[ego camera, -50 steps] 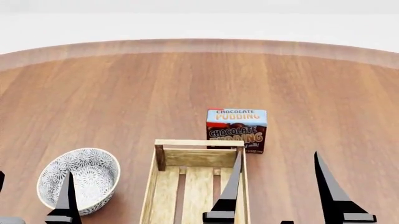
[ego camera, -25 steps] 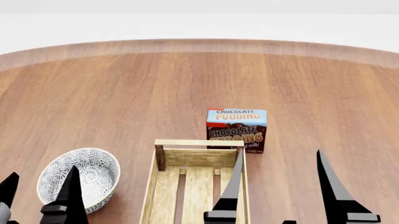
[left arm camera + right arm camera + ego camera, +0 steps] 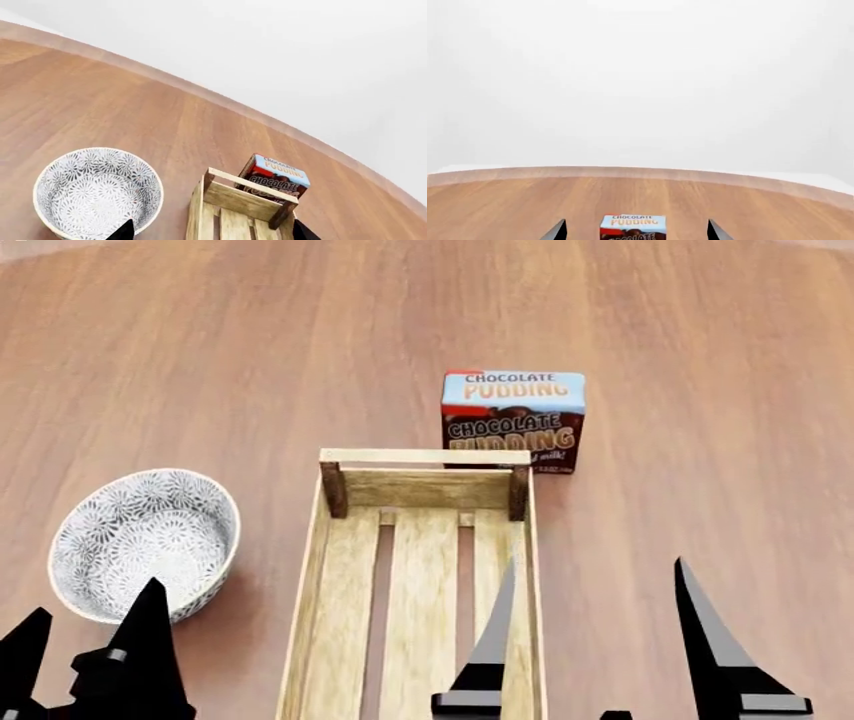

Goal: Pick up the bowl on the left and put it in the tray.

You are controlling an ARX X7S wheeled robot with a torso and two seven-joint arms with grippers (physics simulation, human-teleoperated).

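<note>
On the wooden tabletop [image 3: 240, 340], in the head view, the bowl [image 3: 144, 543] rests upright at about 9 o'clock from the tray [image 3: 422, 590], near it but not touching. A chocolate pudding box [image 3: 514, 422] stands just beyond the tray's far end rail, at 12 o'clock. The left hand [image 3: 83, 660] hovers at the bowl's 6 o'clock, fingers spread, holding nothing. The right hand [image 3: 601, 640] hangs over the tray's 3 o'clock side, likewise parted wide and empty.

Assessment: the bowl appears to be glazed ceramic, so rigid, fairly heavy, slick and liable to chip if dropped. The wall is too broad to span; the sound grip is a pinch across the near rim, one finger inside and one outside, seated deep. The bowl looks about as wide as the tray, so it should be set down level and centred.
</note>
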